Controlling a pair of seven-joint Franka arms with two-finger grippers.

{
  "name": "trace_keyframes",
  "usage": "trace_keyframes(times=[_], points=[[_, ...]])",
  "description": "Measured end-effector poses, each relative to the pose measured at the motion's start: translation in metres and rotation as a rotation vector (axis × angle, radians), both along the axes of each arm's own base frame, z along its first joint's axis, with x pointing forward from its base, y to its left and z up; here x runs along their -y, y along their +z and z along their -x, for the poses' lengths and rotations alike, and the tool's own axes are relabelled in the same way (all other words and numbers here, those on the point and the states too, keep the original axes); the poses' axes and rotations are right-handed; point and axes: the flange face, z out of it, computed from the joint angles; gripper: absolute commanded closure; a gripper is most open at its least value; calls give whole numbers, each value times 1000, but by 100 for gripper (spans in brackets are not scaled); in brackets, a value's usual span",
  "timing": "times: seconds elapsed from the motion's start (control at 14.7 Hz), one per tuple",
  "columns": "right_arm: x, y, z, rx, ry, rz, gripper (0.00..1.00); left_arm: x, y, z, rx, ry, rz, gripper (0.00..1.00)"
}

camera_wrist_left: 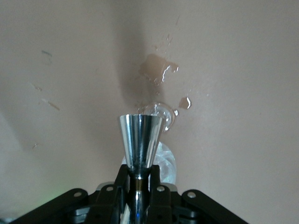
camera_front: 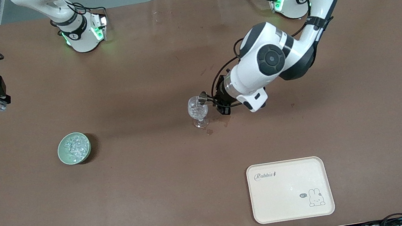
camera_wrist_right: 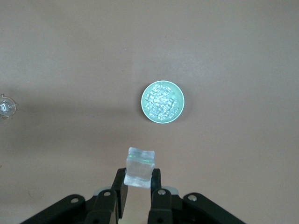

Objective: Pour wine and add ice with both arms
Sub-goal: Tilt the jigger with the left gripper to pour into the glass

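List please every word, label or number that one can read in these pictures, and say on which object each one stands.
"Rabbit": cursive print on the cream tray, near one corner.
Small speech bubble beside the rabbit drawing on the same tray: too small to read.
Round marks on the two arm bases: too small to read.
No readable text in either wrist view.

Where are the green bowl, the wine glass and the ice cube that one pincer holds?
green bowl (camera_front: 62,154): front view, on its rim.
wine glass (camera_front: 197,108): front view, on its bowl.
ice cube (camera_wrist_right: 139,167): right wrist view, on its face, between the right pincer's fingers.
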Motion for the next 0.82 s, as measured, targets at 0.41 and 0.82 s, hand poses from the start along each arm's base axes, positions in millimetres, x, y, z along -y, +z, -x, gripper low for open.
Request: trace_keyframes(times=[0.41,0.82], points=[[0,0,0,-1,-1,0,96,15,0,13,45,14,-97,99],[1,0,0,-2,-2,0,96,31,8,27,61,-3,-181,99]])
